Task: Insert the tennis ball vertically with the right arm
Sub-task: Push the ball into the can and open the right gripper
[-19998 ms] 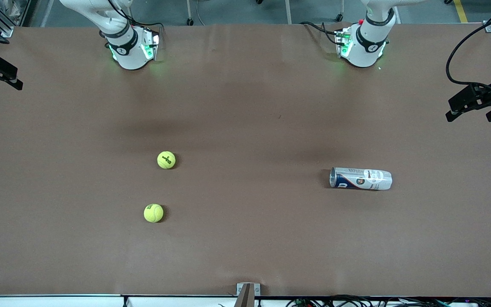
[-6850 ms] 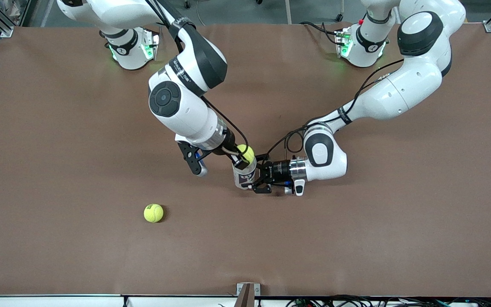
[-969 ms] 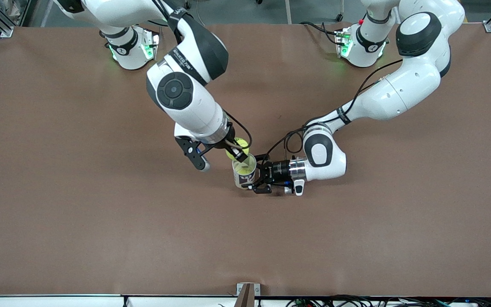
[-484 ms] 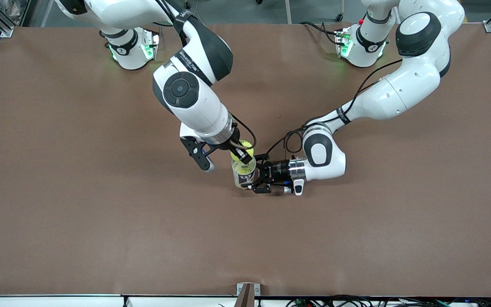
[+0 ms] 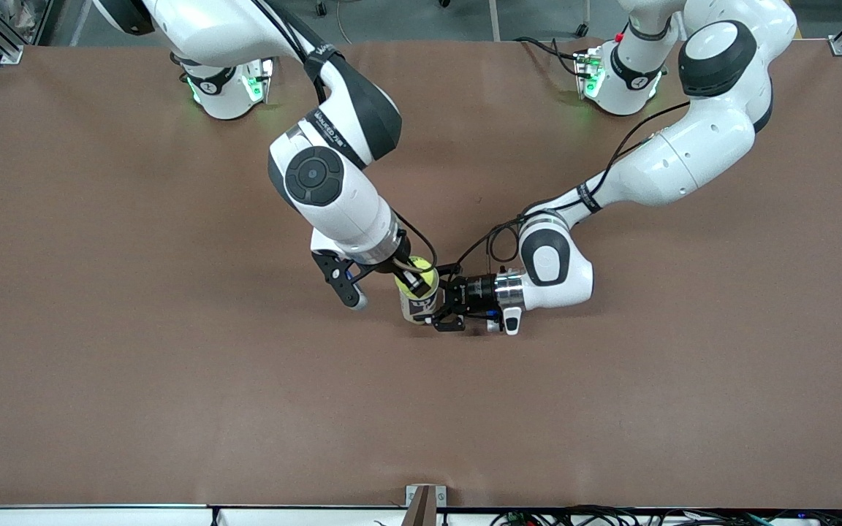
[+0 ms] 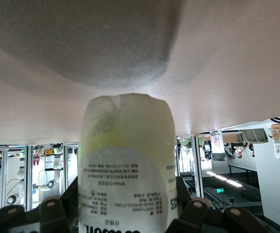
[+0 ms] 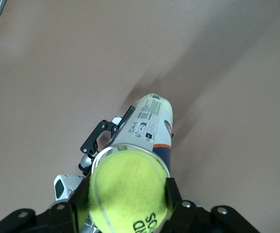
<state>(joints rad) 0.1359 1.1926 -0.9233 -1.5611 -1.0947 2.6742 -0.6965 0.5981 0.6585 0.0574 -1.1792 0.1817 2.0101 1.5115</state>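
A clear tennis-ball can (image 5: 415,307) with a white and blue label stands upright mid-table. My left gripper (image 5: 433,301) is shut on its side, low down; in the left wrist view the can (image 6: 126,165) fills the gap between the fingers (image 6: 194,213). A yellow tennis ball (image 5: 419,280) sits at the can's open mouth, and my right gripper (image 5: 414,279) is opening around it from above. In the right wrist view the ball (image 7: 127,191) lies between the fingers (image 7: 172,194), inside the can's rim (image 7: 147,126).
Bare brown tabletop (image 5: 172,380) surrounds the can. The right arm's elbow (image 5: 315,175) hangs over the table toward its base. The left arm's forearm (image 5: 655,172) lies low across the table toward its own end.
My right gripper has carried the ball from the tabletop onto the can's mouth. The left gripper has moved in and turned the can upright from its side.
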